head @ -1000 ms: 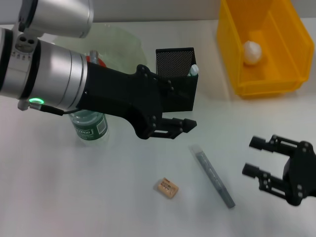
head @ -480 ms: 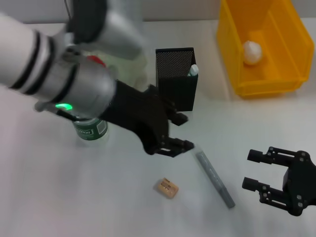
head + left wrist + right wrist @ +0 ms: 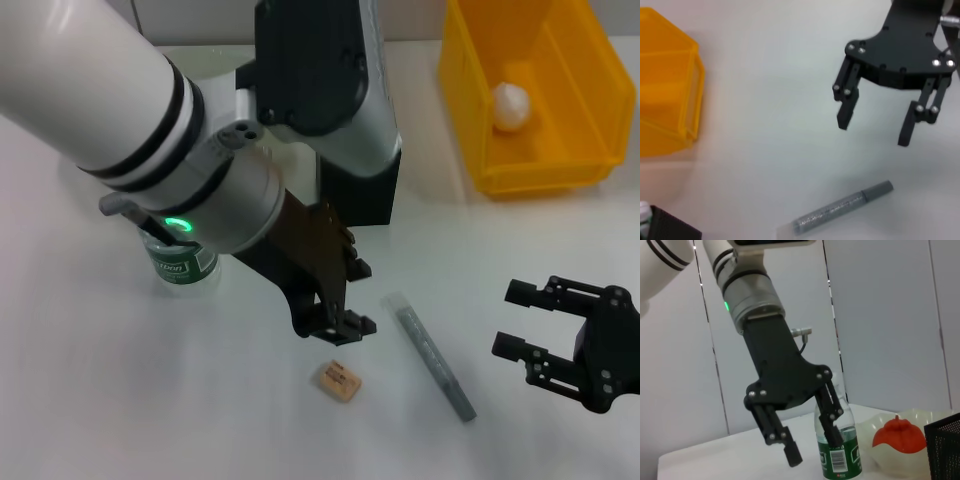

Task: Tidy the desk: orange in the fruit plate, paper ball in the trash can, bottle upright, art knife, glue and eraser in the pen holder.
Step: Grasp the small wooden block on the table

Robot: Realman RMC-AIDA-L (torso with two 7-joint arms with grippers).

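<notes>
The left gripper hangs with fingers spread and empty just above the eraser, which lies on the desk left of the art knife. The eraser pickup looks to be in hand: next, lower and close on it, then carry it to the far pen holder

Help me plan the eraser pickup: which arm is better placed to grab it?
Left, probably. The left gripper hangs open just above the eraser. The right gripper, also open, sits off to the robot's right, beyond the art knife.
</notes>
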